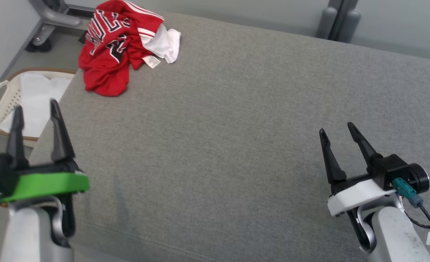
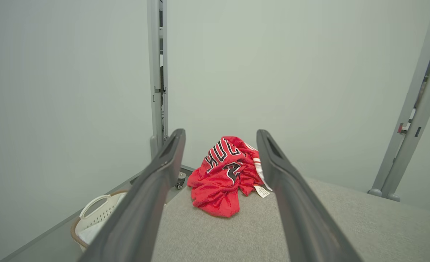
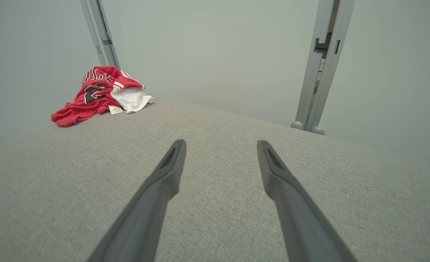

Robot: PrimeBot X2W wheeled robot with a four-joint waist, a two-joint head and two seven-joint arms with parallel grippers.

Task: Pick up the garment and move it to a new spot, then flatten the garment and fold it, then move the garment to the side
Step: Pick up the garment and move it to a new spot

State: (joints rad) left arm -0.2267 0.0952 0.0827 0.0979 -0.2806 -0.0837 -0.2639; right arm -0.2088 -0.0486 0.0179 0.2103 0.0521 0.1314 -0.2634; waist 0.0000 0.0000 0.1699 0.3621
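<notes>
Garment: the garment (image 1: 116, 47) lay in a crumpled heap at the far left corner of the cushion (image 1: 237, 127), red with black-and-white lettering, with a white part bunched on its right side.
Label: a small white label (image 1: 152, 61) stuck out on the side of the heap that faced the near edge.
Garment edges: its left folds sat right at the cushion's left edge, and whether they hung over could not be told. Its top reached close to the far edge.
Open room: a broad stretch of grey fabric ran from the heap toward the near edge and all the way to the right edge.
Left gripper: the left gripper (image 1: 36, 105) stood over the left edge near the near left corner, fingers spread wide, holding nothing.
Garment to left gripper: the heap lay well apart, straight ahead. In the left wrist view it was framed between the two fingers.
Right gripper: the right gripper (image 1: 335, 128) hovered over the near right part of the cushion, fingers also spread wide, gripping nothing.
Garment to right gripper: the heap was far ahead and off to the left, well apart.
Basket: a white basket (image 1: 4, 94) with pale cloth inside stood on the floor just beside the left edge, close to the left gripper.
Posts: grey posts (image 1: 337, 18) rose behind the far edge in front of a pale wall (image 2: 273, 72).
</notes>
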